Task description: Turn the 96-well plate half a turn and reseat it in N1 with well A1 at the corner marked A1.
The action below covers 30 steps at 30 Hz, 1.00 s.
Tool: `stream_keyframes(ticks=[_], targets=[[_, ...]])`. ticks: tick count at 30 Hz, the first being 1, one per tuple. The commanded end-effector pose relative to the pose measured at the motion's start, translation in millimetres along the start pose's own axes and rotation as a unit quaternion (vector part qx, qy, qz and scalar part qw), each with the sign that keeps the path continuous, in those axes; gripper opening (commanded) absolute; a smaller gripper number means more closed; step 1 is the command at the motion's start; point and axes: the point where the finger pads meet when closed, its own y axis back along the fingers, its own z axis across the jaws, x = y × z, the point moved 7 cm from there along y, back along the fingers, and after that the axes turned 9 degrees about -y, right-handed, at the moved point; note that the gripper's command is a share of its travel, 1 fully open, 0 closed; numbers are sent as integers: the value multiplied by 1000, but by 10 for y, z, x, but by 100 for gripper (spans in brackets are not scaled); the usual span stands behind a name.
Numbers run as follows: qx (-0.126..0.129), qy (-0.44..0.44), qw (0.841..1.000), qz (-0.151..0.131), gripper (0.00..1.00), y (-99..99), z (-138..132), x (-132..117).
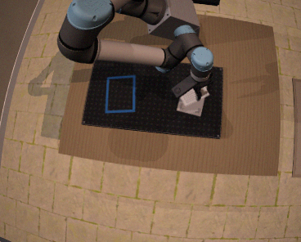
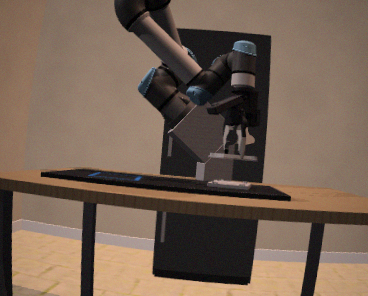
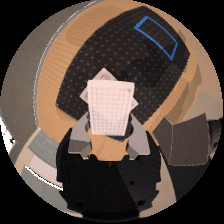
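— While the gripper (image 2: 235, 141) is clenching the 96-well plate (image 1: 190, 99) in the air, where is it hanging?

— It is hanging just above the plate nest N1 (image 1: 191, 109), at the right of the black breadboard (image 1: 153, 114). The arm is probably needing to lower it level and square, with the cut corner going to mark A1.

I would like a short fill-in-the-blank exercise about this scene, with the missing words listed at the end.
1. The hand is shut on the white ____, holding it in the air.
2. The plate hangs above the pale nest without ____ it.
3. The outlined rectangle on the black mat is ____ in colour.
4. In the top view, that rectangle lies to the ____ of the plate.

Missing words: plate; touching; blue; left
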Motion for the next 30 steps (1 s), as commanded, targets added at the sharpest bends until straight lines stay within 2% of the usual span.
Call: stream_keyframes(ticks=[1,10,12,18,25,30], targets=[[1,66,998,0,0,4,-2,-2],[1,214,977,0,0,4,-2,-1],[1,214,977,0,0,4,-2,-1],[1,311,951,0,0,4,-2,-1],[1,415,910,0,0,4,-2,0],[1,415,910,0,0,4,-3,0]])
